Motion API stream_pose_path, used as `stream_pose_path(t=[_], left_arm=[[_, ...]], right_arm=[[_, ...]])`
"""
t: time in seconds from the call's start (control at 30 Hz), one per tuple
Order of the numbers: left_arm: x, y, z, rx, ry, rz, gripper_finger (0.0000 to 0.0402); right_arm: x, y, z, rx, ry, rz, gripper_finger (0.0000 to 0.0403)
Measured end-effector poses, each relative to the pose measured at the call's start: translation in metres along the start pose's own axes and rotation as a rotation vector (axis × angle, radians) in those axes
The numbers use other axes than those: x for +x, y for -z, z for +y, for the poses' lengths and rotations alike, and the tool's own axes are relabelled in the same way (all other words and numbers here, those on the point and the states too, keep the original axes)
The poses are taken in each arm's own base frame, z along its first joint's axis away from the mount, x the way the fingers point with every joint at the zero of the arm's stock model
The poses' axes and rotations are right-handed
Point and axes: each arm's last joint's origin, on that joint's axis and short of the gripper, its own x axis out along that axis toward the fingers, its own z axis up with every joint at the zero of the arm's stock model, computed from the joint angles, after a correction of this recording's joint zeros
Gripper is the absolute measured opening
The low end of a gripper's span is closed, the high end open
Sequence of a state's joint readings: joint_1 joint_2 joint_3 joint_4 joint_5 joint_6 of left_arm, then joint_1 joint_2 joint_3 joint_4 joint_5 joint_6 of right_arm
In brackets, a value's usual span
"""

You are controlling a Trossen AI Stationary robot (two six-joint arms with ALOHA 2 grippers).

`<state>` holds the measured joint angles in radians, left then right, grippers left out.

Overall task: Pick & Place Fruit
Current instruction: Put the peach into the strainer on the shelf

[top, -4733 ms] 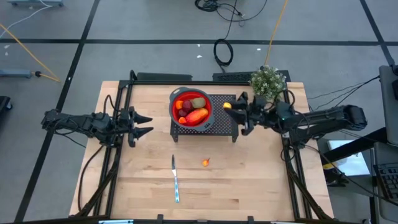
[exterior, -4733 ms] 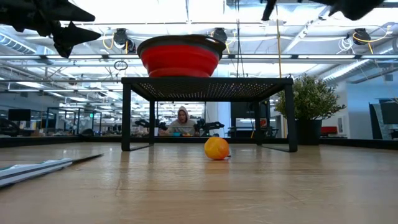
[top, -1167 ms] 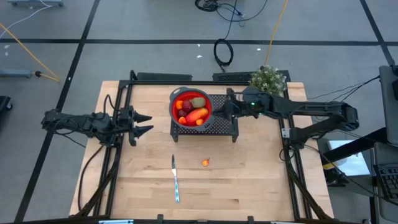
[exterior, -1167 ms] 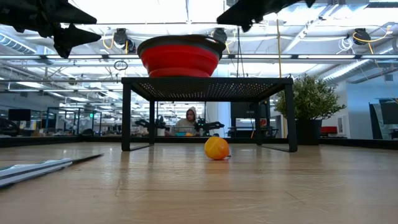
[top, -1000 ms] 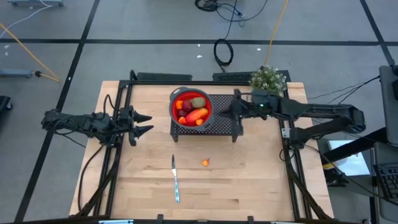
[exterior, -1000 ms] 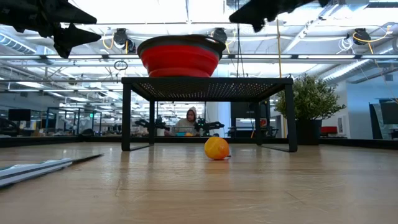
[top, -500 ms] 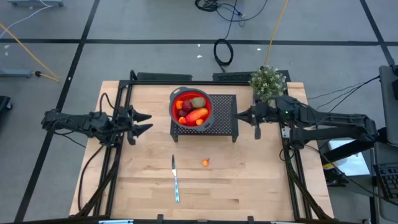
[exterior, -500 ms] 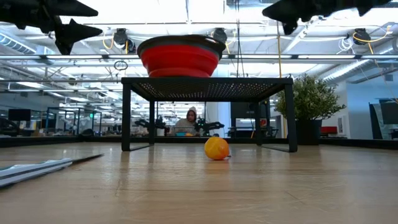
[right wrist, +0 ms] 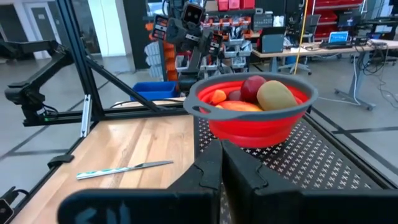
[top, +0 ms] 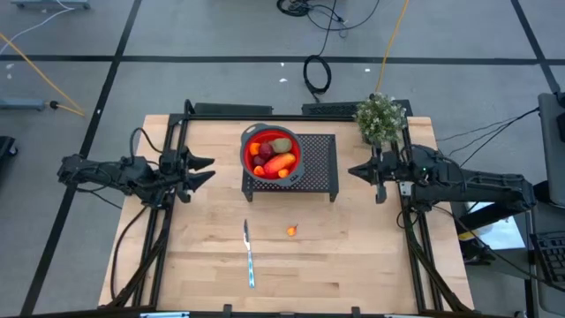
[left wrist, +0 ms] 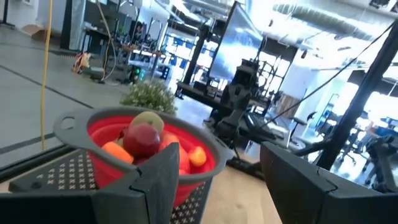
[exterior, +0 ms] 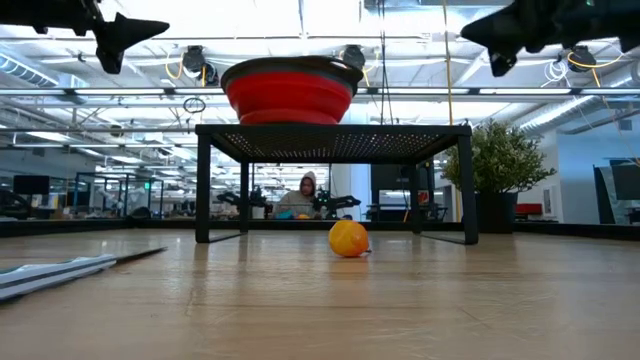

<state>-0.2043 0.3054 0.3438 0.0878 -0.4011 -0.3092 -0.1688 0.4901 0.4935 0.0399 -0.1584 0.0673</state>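
A round red bowl with a grey rim (top: 272,152) stands on a black perforated stand (top: 320,166). It holds fruit: a red-orange oval (top: 279,163), a brown-green kiwi-like piece (top: 282,145), dark red pieces (top: 261,150) and small orange ones. One small orange fruit (top: 291,231) lies on the table in front of the stand and also shows in the low view (exterior: 348,238). My left gripper (top: 201,170) is open in the air left of the stand. My right gripper (top: 353,170) is shut and empty, in the air right of the stand.
A silver knife with a pale handle (top: 249,254) lies on the table near the front, left of the loose orange fruit. A small potted plant (top: 380,117) stands at the far right corner. Black frame rails run along both table sides.
My right gripper has drawn back from beside the bowl toward the table's right edge, empty. My left gripper has risen a little. The small orange fruit that my right gripper held is now in the bowl. The bowl and the knife have stayed where they were.
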Motion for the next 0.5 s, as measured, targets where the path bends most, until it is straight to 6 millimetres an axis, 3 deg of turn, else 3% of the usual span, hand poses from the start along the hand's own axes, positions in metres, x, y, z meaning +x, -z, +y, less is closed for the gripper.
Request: stream_pose_path(t=[0.17,0.5], left_arm=[[0.010,-0.005,-0.006,0.048,-0.005,0.017,0.0223],[0.043,-0.037,-0.034,0.130,0.014,0.136,0.0223]], right_arm=[[-0.011,0.017,0.000,-0.002,0.026,-0.018,0.0001],[-0.024,0.044,0.000,0.018,0.029,-0.056,0.0000]])
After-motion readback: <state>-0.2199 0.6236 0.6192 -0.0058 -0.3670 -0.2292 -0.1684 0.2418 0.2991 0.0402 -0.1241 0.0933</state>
